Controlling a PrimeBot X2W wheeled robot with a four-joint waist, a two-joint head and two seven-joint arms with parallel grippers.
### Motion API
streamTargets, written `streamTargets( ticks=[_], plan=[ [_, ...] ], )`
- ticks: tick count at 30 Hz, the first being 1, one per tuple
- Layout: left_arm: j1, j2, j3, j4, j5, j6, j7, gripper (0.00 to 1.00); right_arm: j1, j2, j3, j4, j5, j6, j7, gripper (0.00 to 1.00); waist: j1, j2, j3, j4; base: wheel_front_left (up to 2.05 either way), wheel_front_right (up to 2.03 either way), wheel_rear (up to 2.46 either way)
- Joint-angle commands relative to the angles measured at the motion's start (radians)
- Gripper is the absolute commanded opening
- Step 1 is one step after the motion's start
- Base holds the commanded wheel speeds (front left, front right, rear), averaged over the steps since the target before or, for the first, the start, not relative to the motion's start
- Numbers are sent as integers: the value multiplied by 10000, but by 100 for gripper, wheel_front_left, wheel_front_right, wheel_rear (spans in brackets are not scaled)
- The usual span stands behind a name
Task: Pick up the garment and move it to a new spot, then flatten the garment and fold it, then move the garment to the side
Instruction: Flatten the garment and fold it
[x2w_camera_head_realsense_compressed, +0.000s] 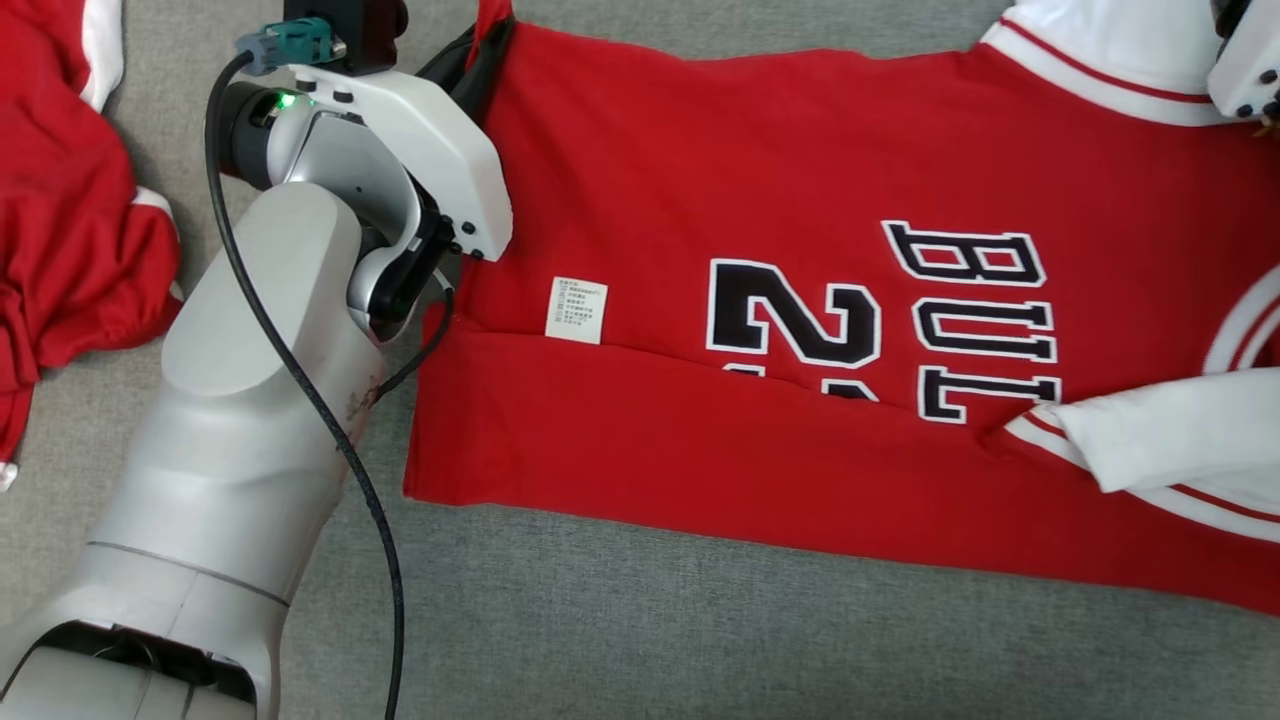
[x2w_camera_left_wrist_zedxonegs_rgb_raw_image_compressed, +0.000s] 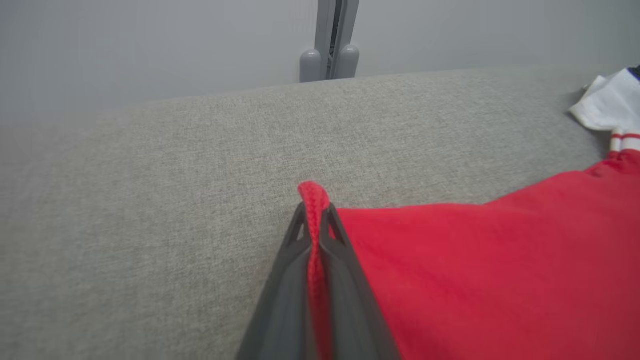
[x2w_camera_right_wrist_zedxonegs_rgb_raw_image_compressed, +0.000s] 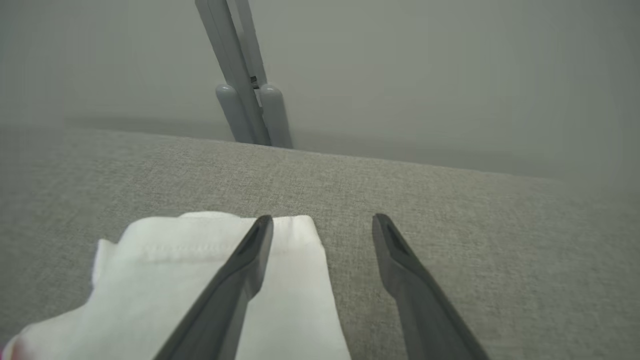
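Head view. Red garment (x2w_camera_head_realsense_compressed: 800, 200) spread flat across the grey worktop (x2w_camera_head_realsense_compressed: 700, 620), its near long edge folded up over the body. Lettering in black with white outline, turned sideways: "BUL" (x2w_camera_head_realsense_compressed: 975, 320), the rest hidden; beside it the numeral "2" (x2w_camera_head_realsense_compressed: 790, 310), with a second digit mostly tucked under the fold. White care label (x2w_camera_head_realsense_compressed: 576, 310) just above the fold line, print too small to read. Upper sleeve (x2w_camera_head_realsense_compressed: 1090, 55) and lower sleeve (x2w_camera_head_realsense_compressed: 1170, 450), both white with red stripes, at the right. Second red garment (x2w_camera_head_realsense_compressed: 60, 220) bunched at the left edge, apart from the first. Left arm (x2w_camera_head_realsense_compressed: 250, 420), pale grey with a black cable (x2w_camera_head_realsense_compressed: 300, 400) along it, reaches to the garment's far left corner.

Left wrist view. Left tool (x2w_camera_left_wrist_zedxonegs_rgb_raw_image_compressed: 313, 212) clenched on the garment: a red hem edge runs up between the two dark fingers and curls over their tips. Red cloth spreads to the right. Striped cuff (x2w_camera_left_wrist_zedxonegs_rgb_raw_image_compressed: 607, 107) at the far right. Grey stand (x2w_camera_left_wrist_zedxonegs_rgb_raw_image_compressed: 330, 45) against the wall.

Right wrist view. Right tool (x2w_camera_right_wrist_zedxonegs_rgb_raw_image_compressed: 322, 220) released, fingers wide apart and grasping nothing. White cloth (x2w_camera_right_wrist_zedxonegs_rgb_raw_image_compressed: 175, 290) lies under its left finger; contact cannot be told.
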Motion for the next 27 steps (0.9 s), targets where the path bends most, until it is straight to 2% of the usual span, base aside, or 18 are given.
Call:
streamTargets(
  ticks=[1,7,8,9,10,11,18,23,27],
  plan=[
    [-270,-53,-70,172,-22,-65,-164,0,-251,-115,325,300,212,0,112,100,0,0,185,218,0,0,0],
    [-436,-156,-239,538,-147,-139,-454,0,-478,-148,1314,731,906,2,550,100,0,0,174,285,0,0,0],
    [-463,-176,-253,596,-210,-153,-499,0,-429,-121,1445,735,1193,2,601,93,0,0,156,285,0,0,0],
    [-475,-188,-270,667,-232,-158,-583,0,-396,-140,1547,744,1446,2,623,46,0,0,131,276,0,0,0],
    [-470,-194,-285,737,-273,-169,-637,0,-395,-236,1681,689,1583,2,526,25,0,0,101,267,0,0,0],
    [-453,-189,-284,785,-324,-184,-719,0,-385,-327,1773,649,1791,2,444,0,0,0,69,255,0,0,0],
    [-3,104,-154,826,-572,-210,-1335,0,-39,-696,2347,-151,3330,2,-370,0,0,0,-290,-26,0,0,0],
    [781,526,-26,274,-722,-206,-1862,0,948,-1148,2782,-1506,4552,2,-1042,0,0,0,-786,-390,0,0,0],
    [1688,1006,185,-710,-879,-35,-2041,0,2090,-1670,2954,-2871,5444,2,-1385,0,0,0,-1099,-701,0,0,0]
  ],
)
